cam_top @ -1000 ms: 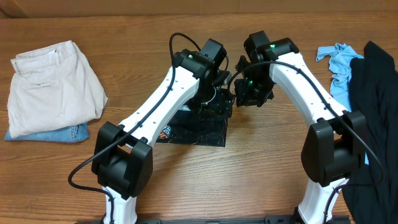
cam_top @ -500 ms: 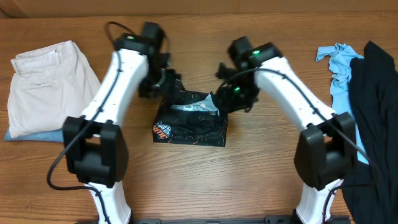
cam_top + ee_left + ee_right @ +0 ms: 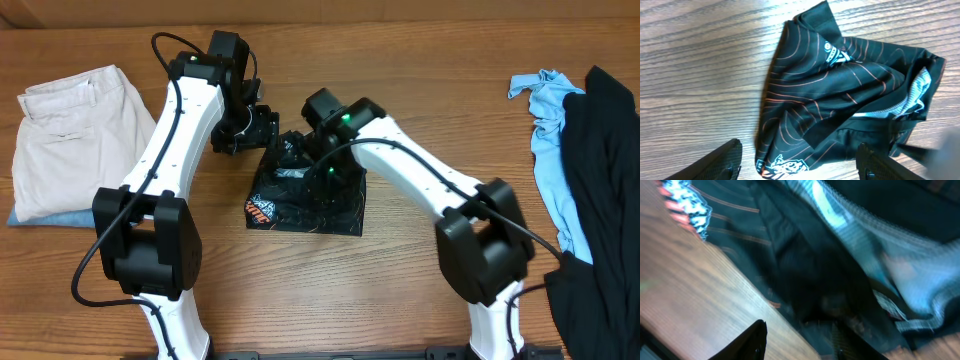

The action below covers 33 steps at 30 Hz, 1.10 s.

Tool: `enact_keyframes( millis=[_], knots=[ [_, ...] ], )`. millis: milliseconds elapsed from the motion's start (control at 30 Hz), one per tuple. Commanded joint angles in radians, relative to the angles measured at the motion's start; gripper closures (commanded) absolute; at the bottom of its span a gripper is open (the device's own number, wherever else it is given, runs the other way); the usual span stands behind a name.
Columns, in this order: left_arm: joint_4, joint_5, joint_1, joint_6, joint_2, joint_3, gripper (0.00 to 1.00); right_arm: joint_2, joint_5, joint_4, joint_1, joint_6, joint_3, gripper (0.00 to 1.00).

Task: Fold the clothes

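Observation:
The black jersey with thin orange contour lines (image 3: 318,205) lies folded into a small square at the table's middle, its far edge rumpled and some white mesh lining showing. My left gripper (image 3: 262,128) hovers at the jersey's far left corner, open and empty. In the left wrist view the jersey (image 3: 840,95) lies beyond the wide-apart gripper (image 3: 800,167). My right gripper (image 3: 305,165) is low over the jersey's right part. The right wrist view is blurred, with the gripper (image 3: 800,342) parted over the jersey's edge (image 3: 800,265). The light-blue shirt (image 3: 548,120) and plain black garment (image 3: 605,190) lie at the right.
Folded beige trousers (image 3: 75,135) sit on a blue denim piece (image 3: 110,213) at the far left. Bare wooden table (image 3: 420,290) lies in front of the jersey.
The right arm swung left and down over the jersey's right part. The left gripper moved a long way left, to the jersey's far left corner. The lifted fold now lies lower on the stack.

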Motion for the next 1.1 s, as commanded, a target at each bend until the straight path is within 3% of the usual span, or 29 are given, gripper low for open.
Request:
enact_keyframes(
  millis=[0,33,167,300,367,467,733,1067],
  knots=[
    [0.000,-0.050,0.000,0.019,0.014,0.021,0.24,0.050,0.013,0.036,0.003,0.007,-0.002,0.65],
    [0.000,-0.053,0.001,0.019,0.014,0.021,0.24,0.059,0.013,0.046,0.003,0.021,-0.002,0.77],
    [0.004,-0.053,0.001,0.019,0.014,0.021,0.25,0.056,0.033,-0.023,-0.009,0.101,0.005,0.96],
    [0.006,-0.053,0.001,0.019,0.014,0.021,0.26,0.048,0.035,-0.267,-0.050,0.243,0.011,0.95],
    [0.008,-0.053,0.002,0.019,0.014,0.021,0.26,0.048,0.035,-0.311,-0.066,0.243,-0.007,0.85],
    [-0.006,-0.053,0.001,0.019,0.014,0.021,0.26,0.048,0.036,-0.309,-0.070,0.246,-0.038,0.78],
    [-0.015,-0.073,0.001,0.019,0.014,0.021,0.25,0.048,0.199,-0.232,-0.072,0.313,-0.077,0.78],
    [-0.024,-0.076,0.002,0.031,0.014,0.021,0.25,-0.026,0.240,-0.261,-0.072,0.365,0.033,0.67]
  ],
)
